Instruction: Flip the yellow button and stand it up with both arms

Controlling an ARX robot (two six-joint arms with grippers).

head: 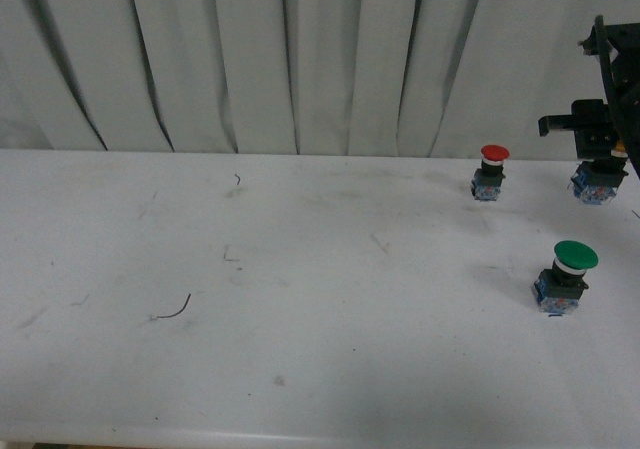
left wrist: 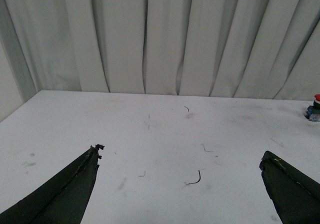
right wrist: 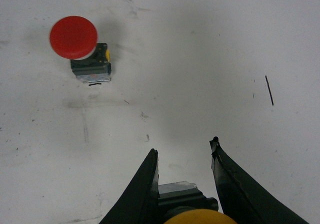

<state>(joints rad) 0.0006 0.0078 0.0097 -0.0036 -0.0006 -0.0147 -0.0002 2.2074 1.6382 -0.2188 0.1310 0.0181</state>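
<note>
Gripping the yellow button by its sides with the right fingers, at the far right of the white bench.

From the right wrist view: clenched on the button from both sides, pressing against its black collar and clear block, with the yellow cap nearest the camera. From the front view: mostly hidden behind the right arm, showing a blue base down at bench level, the black collar and part of the yellow cap, to the right of the red button and farther back than the green button, both upright and apart from it. Holding the left fingers spread wide, released and grasping nothing, above bare bench near a small curl of dark wire. Backed by a pale pleated curtain.
</note>
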